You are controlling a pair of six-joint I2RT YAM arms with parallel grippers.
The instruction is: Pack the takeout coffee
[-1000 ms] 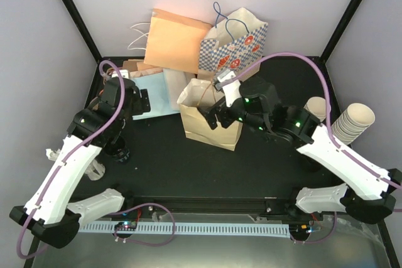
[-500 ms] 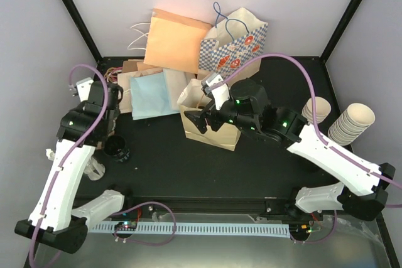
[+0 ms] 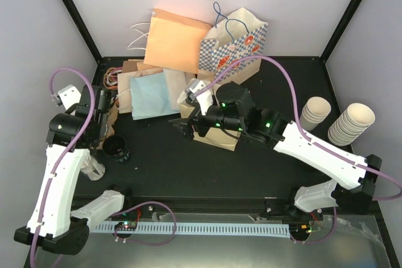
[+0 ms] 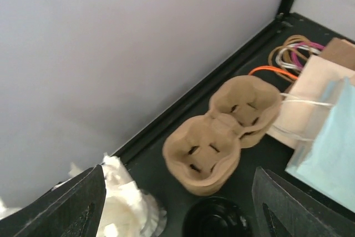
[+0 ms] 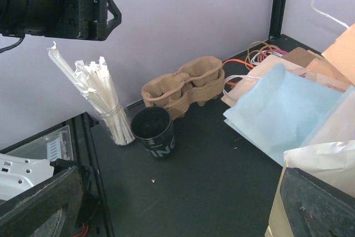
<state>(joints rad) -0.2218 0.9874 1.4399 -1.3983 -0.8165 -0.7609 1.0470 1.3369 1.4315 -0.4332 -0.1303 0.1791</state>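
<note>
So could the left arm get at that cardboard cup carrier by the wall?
Probably yes: its open gripper hangs above, and nothing covers the cup carrier; the black cup and straws stand beside it.

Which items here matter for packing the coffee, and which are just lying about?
Job: upright brown paper bag; pulp cup carrier, possibly. The lidded coffee isn't visible.
Lying about: open black cup; straw jar; stacked cups; flat bags; checked gift bag.
</note>
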